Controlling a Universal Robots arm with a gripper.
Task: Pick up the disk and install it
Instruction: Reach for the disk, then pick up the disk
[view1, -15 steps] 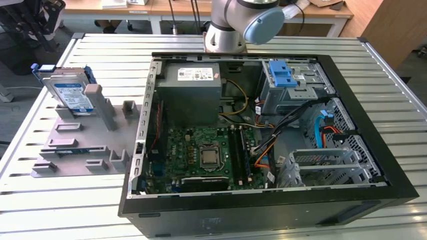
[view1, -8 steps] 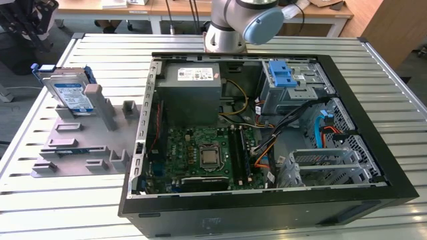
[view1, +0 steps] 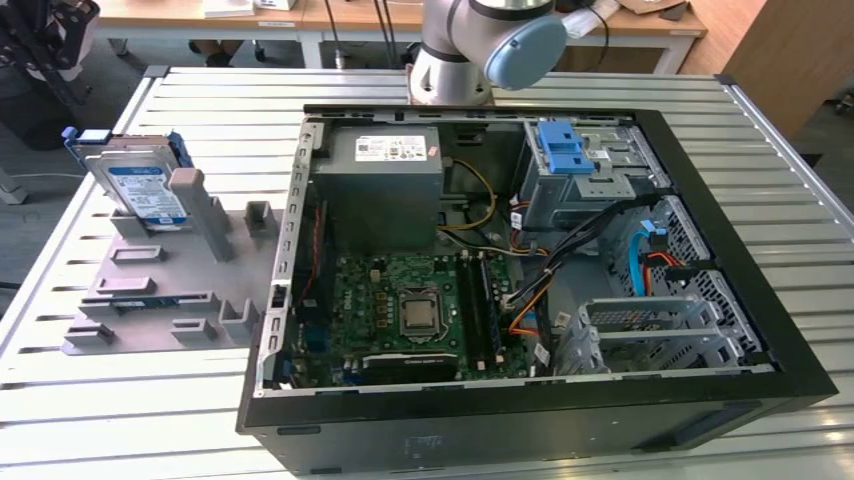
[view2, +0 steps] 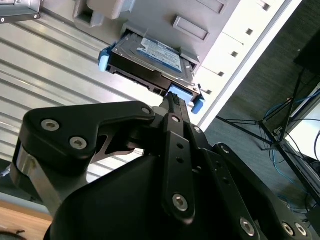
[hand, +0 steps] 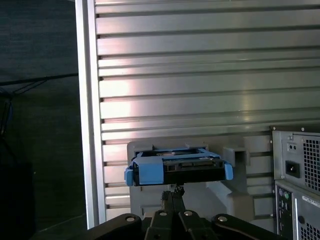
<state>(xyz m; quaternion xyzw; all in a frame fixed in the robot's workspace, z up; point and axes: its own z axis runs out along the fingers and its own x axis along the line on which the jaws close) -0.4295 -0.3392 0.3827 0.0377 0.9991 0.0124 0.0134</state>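
Note:
The disk (view1: 140, 185), a silver hard drive with a white-and-blue label and a blue carrier frame, stands tilted on edge in a slot of the grey holder (view1: 160, 290) at the exterior view's left. In both wrist views my gripper (view2: 172, 100) (hand: 175, 190) lines up with the blue end of the disk (view2: 155, 52) (hand: 177, 167). Its black fingers are pressed together with nothing between them. No finger touches the disk in the exterior view.
An open computer case (view1: 287, 300) lies on the slatted metal table (view1: 774, 150), with a grey power-supply box (view1: 387, 185), a motherboard (view1: 414, 305), a drive cage with a light-blue latch (view1: 563, 148) and loose cables. The arm's base (view1: 461, 50) stands behind the case.

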